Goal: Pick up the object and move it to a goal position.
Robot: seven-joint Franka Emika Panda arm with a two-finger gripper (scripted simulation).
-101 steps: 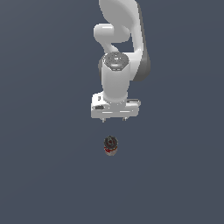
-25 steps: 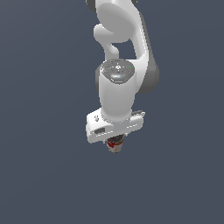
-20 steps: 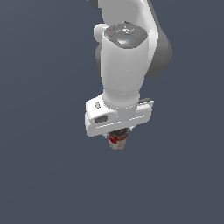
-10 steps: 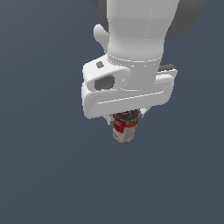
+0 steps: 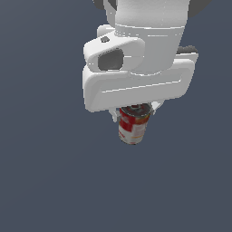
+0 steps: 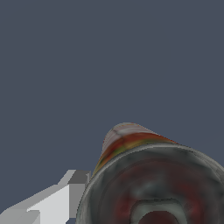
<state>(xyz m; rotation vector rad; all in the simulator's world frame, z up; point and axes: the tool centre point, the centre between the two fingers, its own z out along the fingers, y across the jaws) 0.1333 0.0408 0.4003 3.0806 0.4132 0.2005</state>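
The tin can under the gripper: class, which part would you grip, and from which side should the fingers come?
Grip the tin can across its round side wall near the dark top, coming from above. It hangs upright and is narrower than the gripper, so the fingers can straddle it.

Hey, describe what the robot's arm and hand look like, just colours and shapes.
The arm is glossy white with rounded, bulbous segments and dark grey patches at the joints. The hand has a broad white boxy body with rounded corners and an oval recess on its side. A pale grey, blocky finger shows in the wrist view. No cables or markings are visible.
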